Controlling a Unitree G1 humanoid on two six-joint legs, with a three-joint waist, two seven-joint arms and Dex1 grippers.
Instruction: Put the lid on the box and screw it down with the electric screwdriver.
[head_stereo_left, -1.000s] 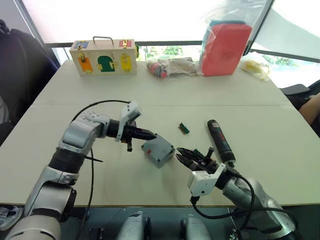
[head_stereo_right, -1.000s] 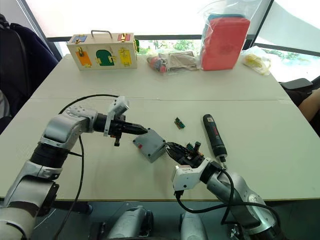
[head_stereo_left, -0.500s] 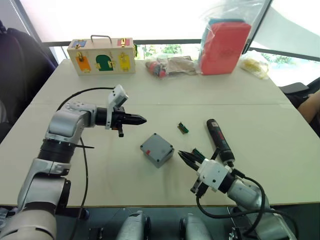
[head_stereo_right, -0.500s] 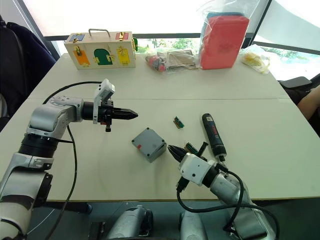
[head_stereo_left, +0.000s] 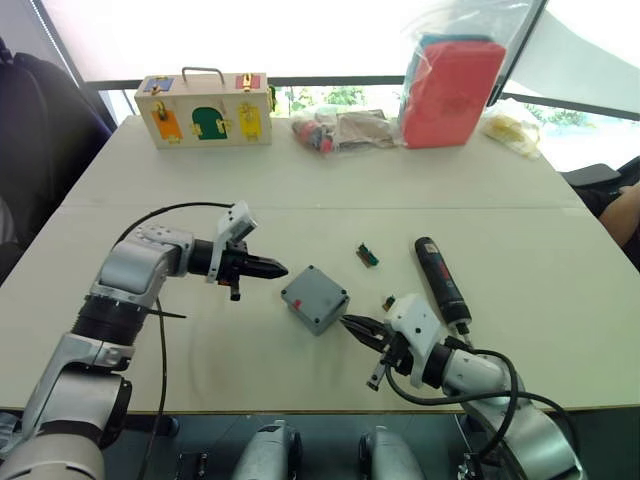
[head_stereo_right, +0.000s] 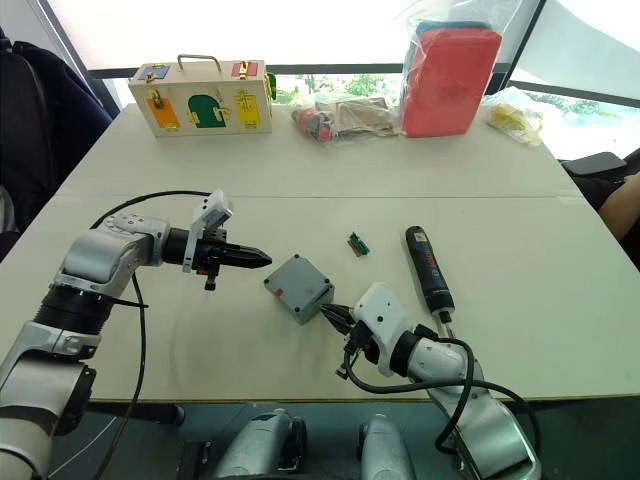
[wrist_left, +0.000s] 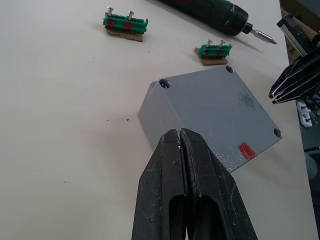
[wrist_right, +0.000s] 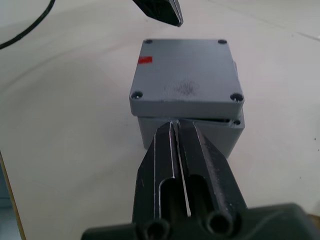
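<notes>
The left pincer (head_stereo_left: 272, 268) is closed tight, its two black fingers pressed together, and it holds nothing. It floats just left of the box (head_stereo_left: 314, 299), close to it but not touching. The right pincer (head_stereo_left: 357, 326) is closed too, with only a thin line between its fingers, and it is empty. Its tip points at the near right side of the box, very close; I cannot tell if it touches.

The box sits in the middle of the worktop (head_stereo_left: 520, 230). The lid (wrist_right: 186, 73) lies on top of the box. The right wrist view shows it sitting a little crooked, so one box corner peeks out under it. That view and the left wrist view show a screw hole at each lid corner and a small red mark (wrist_left: 245, 150).

The electric screwdriver (head_stereo_left: 442, 281) lies flat to the right of the box, well apart from it. Two small green terminal blocks (wrist_left: 124, 25) lie near it. A wooden case (head_stereo_left: 205, 109) and a red bag (head_stereo_left: 450, 92) sit at the far edge.
</notes>
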